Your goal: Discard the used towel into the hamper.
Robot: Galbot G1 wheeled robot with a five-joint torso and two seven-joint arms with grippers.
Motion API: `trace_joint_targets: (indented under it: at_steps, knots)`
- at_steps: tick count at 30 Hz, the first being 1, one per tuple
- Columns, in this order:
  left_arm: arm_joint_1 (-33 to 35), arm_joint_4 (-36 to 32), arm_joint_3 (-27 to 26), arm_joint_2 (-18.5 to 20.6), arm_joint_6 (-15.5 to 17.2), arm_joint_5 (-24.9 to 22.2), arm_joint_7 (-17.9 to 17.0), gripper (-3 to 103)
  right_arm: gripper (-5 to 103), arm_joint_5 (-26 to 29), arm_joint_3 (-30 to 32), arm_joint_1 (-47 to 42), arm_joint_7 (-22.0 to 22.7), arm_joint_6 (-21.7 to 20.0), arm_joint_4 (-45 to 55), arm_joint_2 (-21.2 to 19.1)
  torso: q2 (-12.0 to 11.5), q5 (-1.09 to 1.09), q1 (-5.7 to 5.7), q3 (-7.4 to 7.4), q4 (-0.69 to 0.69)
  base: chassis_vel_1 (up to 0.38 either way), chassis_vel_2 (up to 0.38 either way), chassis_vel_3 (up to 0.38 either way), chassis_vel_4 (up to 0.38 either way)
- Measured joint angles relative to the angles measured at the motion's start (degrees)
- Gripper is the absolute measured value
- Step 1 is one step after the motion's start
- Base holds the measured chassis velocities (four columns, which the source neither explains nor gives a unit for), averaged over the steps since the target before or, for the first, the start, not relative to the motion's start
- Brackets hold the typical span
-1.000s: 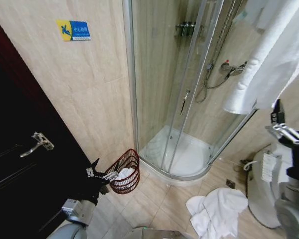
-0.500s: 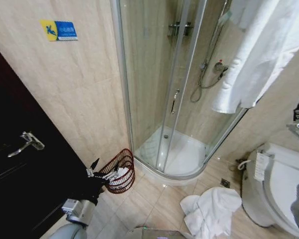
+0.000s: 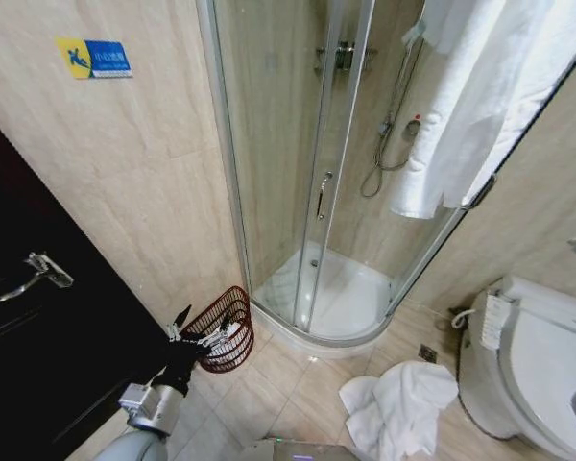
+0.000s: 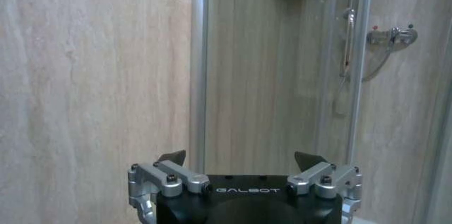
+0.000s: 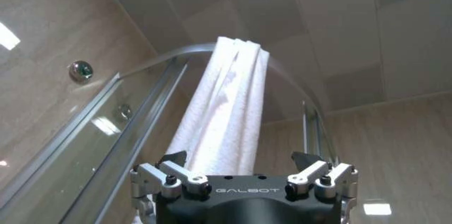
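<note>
A crumpled white towel (image 3: 399, 408) lies on the tiled floor between the shower and the toilet. The hamper (image 3: 222, 327), a dark red wire basket, stands on the floor against the wall beside the shower corner. My left gripper (image 3: 200, 330) hangs open and empty just in front of the hamper's rim; the left wrist view shows it (image 4: 240, 159) facing the wall and shower glass. In the right wrist view my right gripper (image 5: 240, 159) is open, empty and pointing up at a white towel (image 5: 222, 118) draped over the shower rail.
The glass shower enclosure (image 3: 298, 192) fills the corner, with the hanging white towel (image 3: 480, 96) over its top rail. A toilet (image 3: 542, 355) stands at the right. A dark door (image 3: 38, 327) with a lever handle is on the left.
The whole head picture has shifted left, so the camera has turned. The right arm has slid almost out past the right edge. The left gripper holds its pose, still open.
</note>
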Motion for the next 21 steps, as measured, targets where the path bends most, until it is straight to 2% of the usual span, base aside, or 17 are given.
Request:
trace_joint_targets:
  at_steps: [10,14,16,18,20,21]
  knots:
    - [0.0,0.0,0.0,0.0,0.0,0.0,0.0,100,100,0.41,-2.5,3.02,-1.41,-0.26,-1.34,-2.13,0.0,0.0,0.0,0.0,0.0,-0.077,-0.07,0.064,0.06]
    - [0.0,0.0,0.01,-0.01,0.0,0.0,0.0,100,100,2.28,-5.07,6.66,-5.14,0.32,-3.45,-3.82,0.0,0.02,0.0,0.0,0.0,-0.017,-0.012,0.014,0.012]
    - [0.0,0.0,0.0,0.0,0.0,0.0,0.0,100,100,4.0,-6.16,9.06,-9.76,0.72,-6.93,-6.13,0.0,0.0,0.0,0.0,0.0,0.0,0.0,0.0,0.0]
    - [0.0,0.0,0.0,0.0,0.0,0.0,0.01,100,100,4.17,-6.4,10.13,-11.34,1.04,-8.54,-7.2,0.0,0.0,0.0,0.0,0.0,0.0,0.0,0.0,0.0]
    - [0.0,0.0,0.0,0.01,0.0,0.0,0.0,100,100,4.37,-7.05,13.58,-13.47,1.19,-12.67,-10.96,0.0,0.04,0.0,0.01,-0.01,0.0,0.0,0.0,0.0]
    - [0.01,0.0,0.01,0.0,0.0,0.0,0.01,100,100,4.37,-7.39,15.72,-12.69,0.82,-13.78,-13.12,0.0,0.0,0.0,0.01,0.0,0.0,0.0,0.0,0.0]
